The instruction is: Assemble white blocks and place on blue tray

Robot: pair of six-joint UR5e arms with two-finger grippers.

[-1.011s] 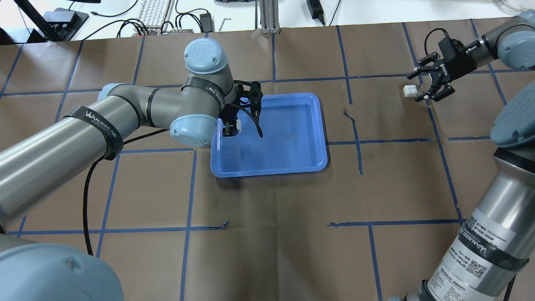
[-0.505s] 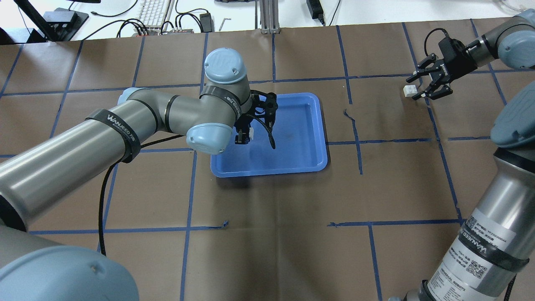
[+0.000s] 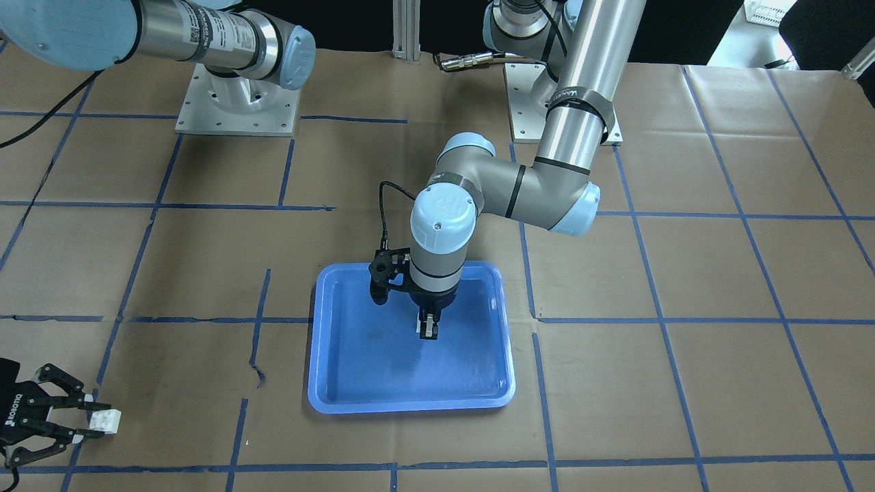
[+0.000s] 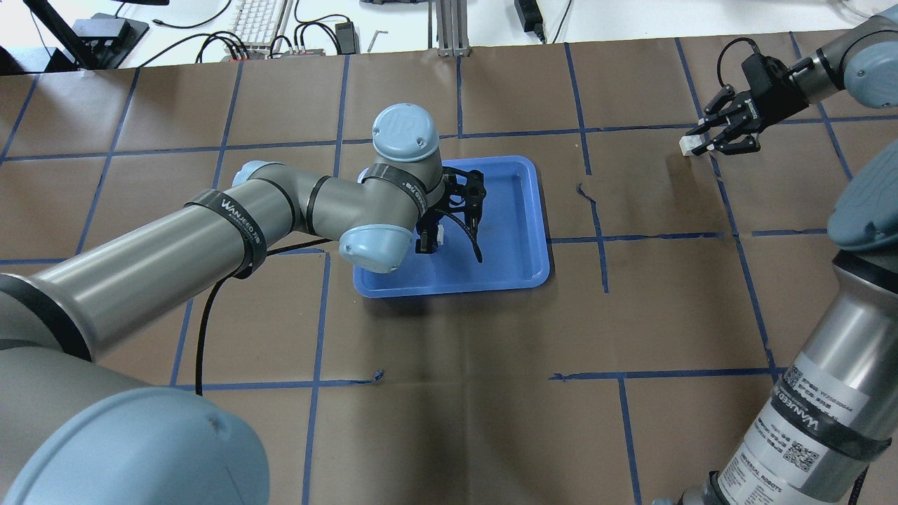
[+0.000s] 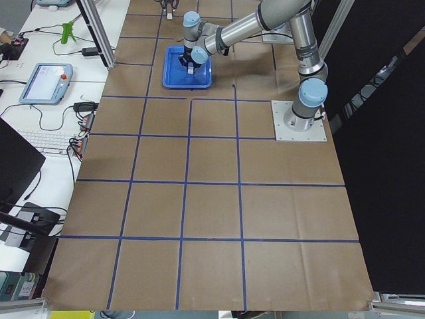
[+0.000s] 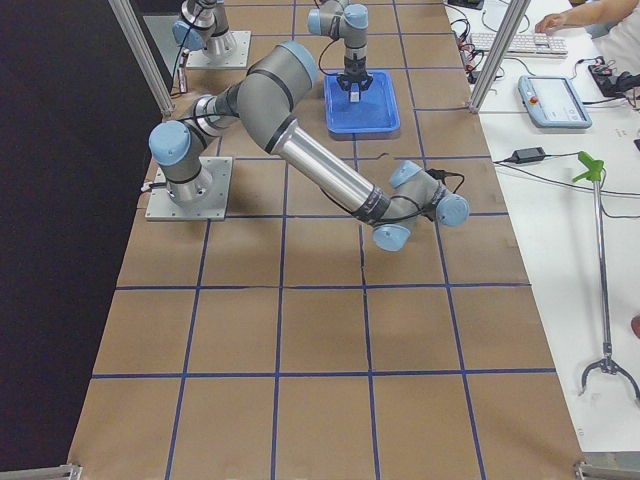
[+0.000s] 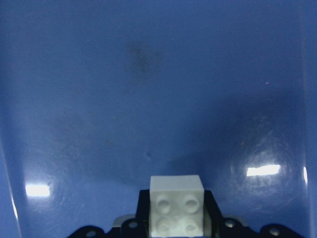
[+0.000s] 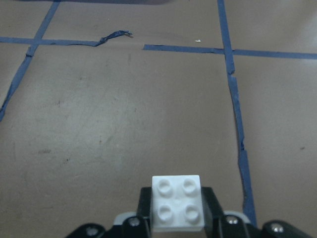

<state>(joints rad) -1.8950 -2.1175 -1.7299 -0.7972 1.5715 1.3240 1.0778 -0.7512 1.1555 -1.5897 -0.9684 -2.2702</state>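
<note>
Left gripper [image 4: 428, 243] clenching tiny white square plastic brick [image 7: 177, 203], hovering over large blue plastic tray [image 4: 515, 231] mid-table. Right gripper [image 4: 704, 144] grasping second white brick [image 8: 177, 204] near far right corner. I'm lowering the first brick to release it on the empty tray floor.

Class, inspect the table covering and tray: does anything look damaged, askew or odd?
Yes. A blue tape line is torn and wrinkled beside the blue tray, and a loose tape end curls up nearer the robot. The tray's floor shows a dark smudge.
</note>
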